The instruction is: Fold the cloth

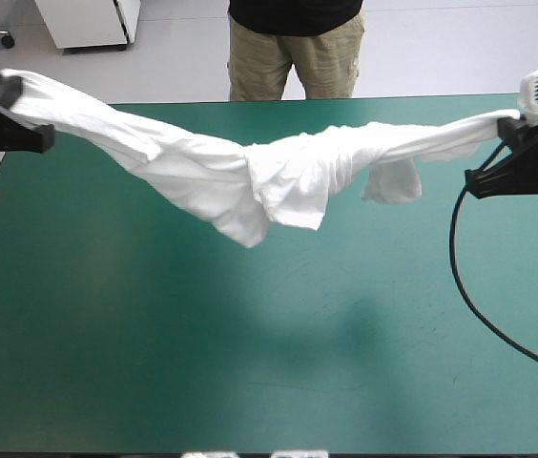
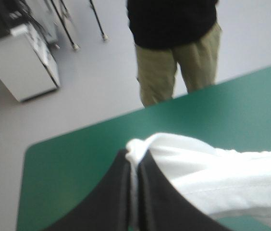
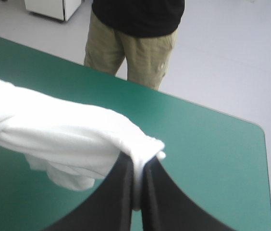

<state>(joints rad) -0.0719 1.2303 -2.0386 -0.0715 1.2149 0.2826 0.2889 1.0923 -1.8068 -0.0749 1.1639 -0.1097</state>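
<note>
The white T-shirt hangs stretched above the teal-green table like a twisted rope, sagging in the middle with folds drooping toward the cover. My left gripper holds one end high at the table's far left, its black fingers shut on the T-shirt. My right gripper holds the other end at the far right, its black fingers pinched on a bunch of the T-shirt. A sleeve-like flap dangles near the right end.
The table's far edge lies just behind the hanging cloth. A rounded far corner of the table shows beyond the left gripper and another corner beyond the right. Open teal-green cover spreads under and in front of the shirt.
</note>
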